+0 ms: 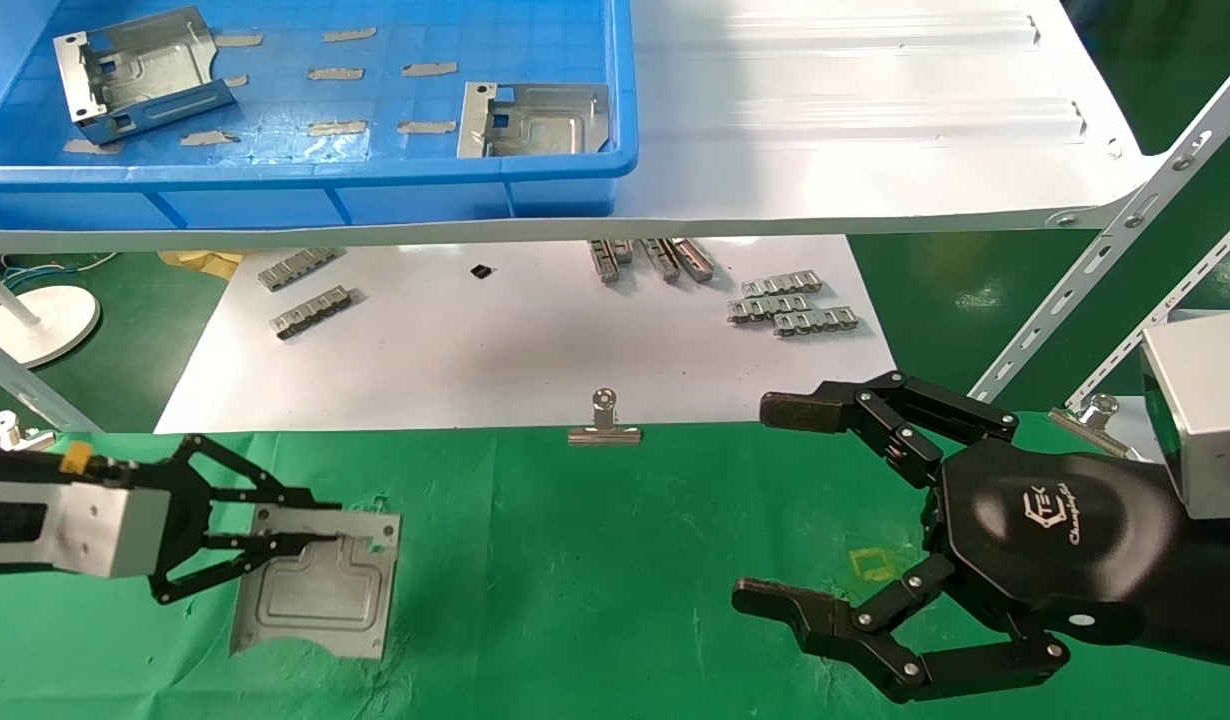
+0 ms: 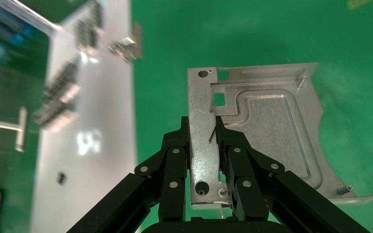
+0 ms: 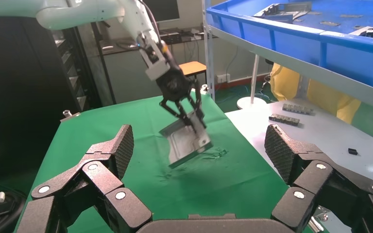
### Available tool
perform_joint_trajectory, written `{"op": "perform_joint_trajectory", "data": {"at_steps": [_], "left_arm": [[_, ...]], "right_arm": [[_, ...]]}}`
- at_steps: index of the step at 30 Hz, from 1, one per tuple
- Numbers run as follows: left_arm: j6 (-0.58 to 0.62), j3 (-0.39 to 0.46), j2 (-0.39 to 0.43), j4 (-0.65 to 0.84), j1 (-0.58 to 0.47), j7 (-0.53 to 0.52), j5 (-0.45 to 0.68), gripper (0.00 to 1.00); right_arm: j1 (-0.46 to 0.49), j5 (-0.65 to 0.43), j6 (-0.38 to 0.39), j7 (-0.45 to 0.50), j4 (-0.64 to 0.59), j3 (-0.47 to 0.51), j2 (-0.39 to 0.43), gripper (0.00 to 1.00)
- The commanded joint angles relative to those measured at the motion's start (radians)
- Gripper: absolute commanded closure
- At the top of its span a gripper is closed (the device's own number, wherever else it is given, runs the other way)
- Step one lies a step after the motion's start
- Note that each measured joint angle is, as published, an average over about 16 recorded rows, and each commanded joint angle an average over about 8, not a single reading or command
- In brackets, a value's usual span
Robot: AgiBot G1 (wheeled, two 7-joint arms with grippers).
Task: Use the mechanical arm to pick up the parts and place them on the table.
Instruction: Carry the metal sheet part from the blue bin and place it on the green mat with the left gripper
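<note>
Placing step: left gripper (image 1: 275, 545), fingers clamped on silver-grey stamped bracket (image 1: 320, 585), hangs over green-cloth counter (image 1: 595, 560) — next lower, release; black jointed right hand (image 1: 845, 510) open, idle.

Green table (image 1: 615, 560) lay open btwn both arms; binder clip (image 1: 604, 424) at its far edge, white shelf (image 1: 825, 200) overhanging beyond.

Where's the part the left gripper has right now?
In the head view it is at lower left: the left gripper is shut on the part, tilted just above the green table, below the white board.
</note>
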Motion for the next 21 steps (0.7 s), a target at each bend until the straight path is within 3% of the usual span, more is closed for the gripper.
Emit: {"op": "perform_joint_trajectory", "data": {"at_steps": [1, 4, 6, 15, 21], "left_arm": [[0.0, 0.021, 0.01, 0.027, -0.005, 0.034, 0.024, 0.6], [-0.004, 0.035, 0.03, 0.083, -0.011, 0.051, 0.034, 0.22], [-0.005, 0.041, 0.043, 0.118, -0.017, 0.061, 0.037, 0.02], [0.005, 0.06, 0.077, 0.221, -0.061, 0.099, 0.043, 0.0], [0.018, 0.044, 0.075, 0.253, -0.081, 0.066, -0.02, 0.0]], "right_arm": [[0.0, 0.0, 0.0, 0.0, 0.0, 0.0, 0.0, 0.0], [0.0, 0.0, 0.0, 0.0, 0.0, 0.0, 0.0, 0.0], [0.0, 0.0, 0.0, 0.0, 0.0, 0.0, 0.0, 0.0], [0.0, 0.0, 0.0, 0.0, 0.0, 0.0, 0.0, 0.0], [0.0, 0.0, 0.0, 0.0, 0.0, 0.0, 0.0, 0.0]]}}
